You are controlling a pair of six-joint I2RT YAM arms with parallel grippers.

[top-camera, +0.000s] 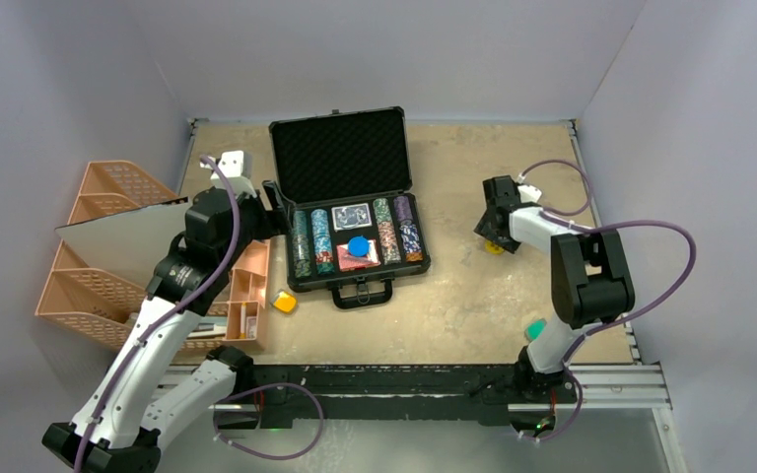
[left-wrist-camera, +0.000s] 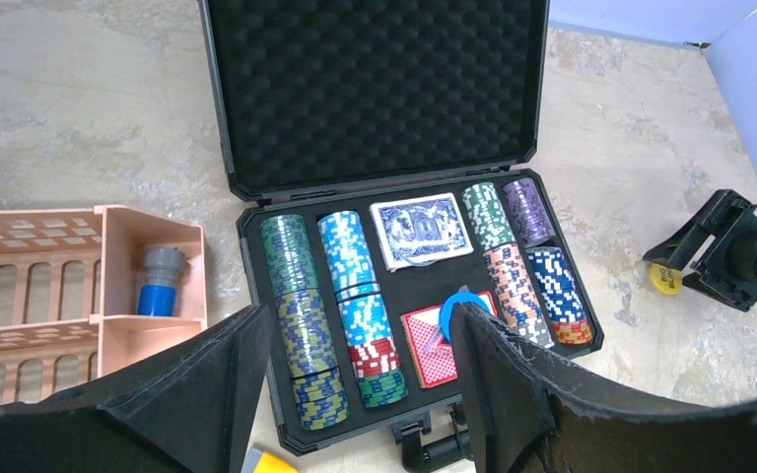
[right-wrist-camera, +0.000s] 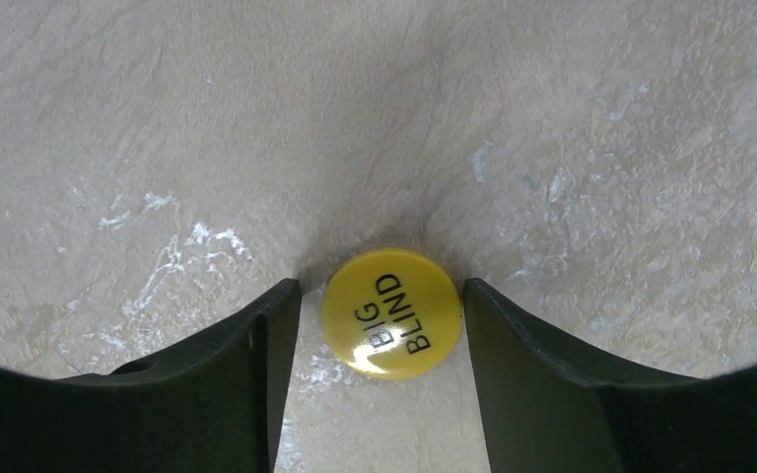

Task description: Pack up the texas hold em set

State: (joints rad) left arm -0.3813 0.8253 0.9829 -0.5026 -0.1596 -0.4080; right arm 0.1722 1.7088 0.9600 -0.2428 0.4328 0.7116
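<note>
The black briefcase (top-camera: 340, 158) lies open at the table's middle, its foam lid (left-wrist-camera: 370, 89) up. Inside are several chip stacks (left-wrist-camera: 296, 305), a blue deck (left-wrist-camera: 420, 229), a red deck (left-wrist-camera: 424, 345) and a blue button (left-wrist-camera: 456, 304) on the red deck. My left gripper (left-wrist-camera: 360, 315) is open and empty, hovering by the case's left edge (top-camera: 274, 209). A yellow "BIG BLIND" button (right-wrist-camera: 391, 312) lies flat on the table right of the case (top-camera: 494, 247). My right gripper (right-wrist-camera: 382, 291) is open, low over the table, with one finger on each side of the button.
An orange organizer rack (top-camera: 108, 256) stands at the left, holding a blue and grey cylinder (left-wrist-camera: 161, 281). A small yellow block (top-camera: 284, 303) lies by the case's front left corner. A small green block (top-camera: 534, 329) lies near the right arm's base.
</note>
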